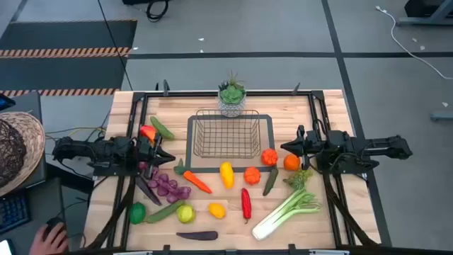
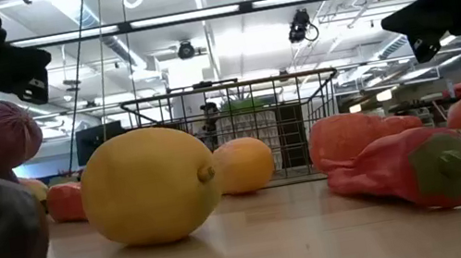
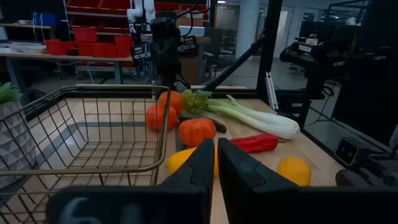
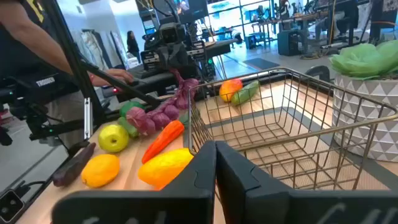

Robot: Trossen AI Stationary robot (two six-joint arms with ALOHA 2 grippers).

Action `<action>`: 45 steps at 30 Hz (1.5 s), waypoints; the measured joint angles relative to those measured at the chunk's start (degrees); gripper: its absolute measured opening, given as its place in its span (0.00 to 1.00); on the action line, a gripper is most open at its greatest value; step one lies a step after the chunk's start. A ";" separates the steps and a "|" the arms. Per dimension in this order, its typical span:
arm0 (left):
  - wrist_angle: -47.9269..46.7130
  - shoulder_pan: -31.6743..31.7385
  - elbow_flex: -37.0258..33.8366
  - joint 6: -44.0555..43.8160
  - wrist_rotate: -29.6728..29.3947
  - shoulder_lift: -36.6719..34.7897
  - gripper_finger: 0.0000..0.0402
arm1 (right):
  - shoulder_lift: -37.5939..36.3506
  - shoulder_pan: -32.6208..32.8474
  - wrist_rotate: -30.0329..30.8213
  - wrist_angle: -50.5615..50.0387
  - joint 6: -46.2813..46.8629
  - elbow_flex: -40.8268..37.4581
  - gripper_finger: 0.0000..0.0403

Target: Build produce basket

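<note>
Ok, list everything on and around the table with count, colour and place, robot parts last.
basket: one, dark wire, table centre, empty
potted succulent: one, green in a pale pot, just behind the basket
leek: one, green and white, front right
chili: one, red, front centre
carrot: one, orange, front of the basket's left corner
red onions: one string, purple, front left
lemon: one, yellow, front centre
lime: one, green, front left
eggplant: two, dark purple, front edge and front left
person's hand: one, off the table's front left
left claw: shut, left of the basket
right claw: shut, right of the basket
</note>
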 joint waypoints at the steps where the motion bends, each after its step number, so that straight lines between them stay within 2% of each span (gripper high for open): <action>1: -0.02 0.00 0.00 -0.01 0.00 0.01 0.08 | 0.00 0.00 0.00 0.00 0.00 0.00 0.04; 39: 0.00 0.00 -0.01 0.01 0.02 0.00 0.09 | 0.00 0.00 0.00 0.00 0.00 0.00 0.04; 45: -0.01 0.00 0.00 0.01 0.01 0.00 0.07 | 0.00 0.00 0.02 0.02 0.00 0.00 0.04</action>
